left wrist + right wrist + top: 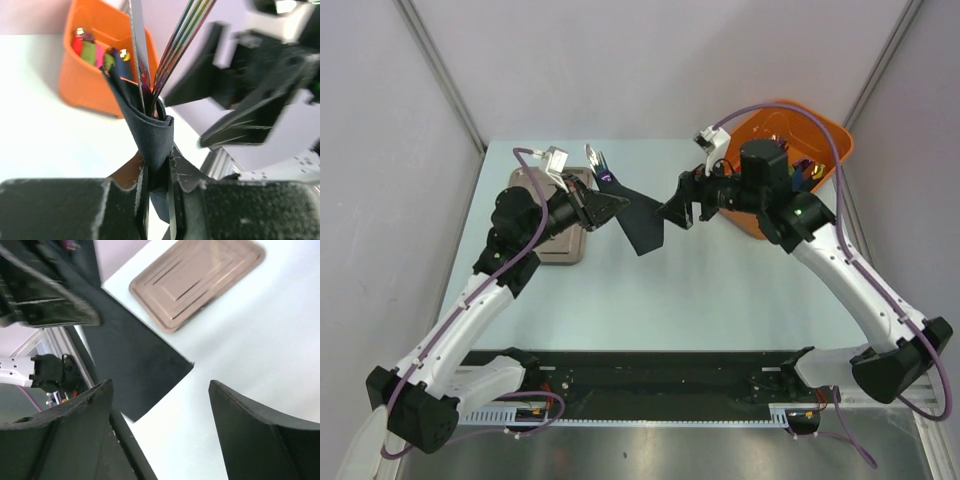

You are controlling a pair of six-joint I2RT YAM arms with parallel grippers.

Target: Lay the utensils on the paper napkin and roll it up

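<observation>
No text, label, brand, number or sign can be read in any of the three views. A light toothed strip (620, 423) is seen along the arm-base rail at 6 o'clock in the top view. Its marks are too small for any figures to be made out.

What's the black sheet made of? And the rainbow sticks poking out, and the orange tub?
The black sheet looks like thin matte paper: it curls and folds softly. The sticks seem polished metal, with a shiny green-purple sheen. The orange tub is probably smooth plastic, judging by its even colour.
</observation>
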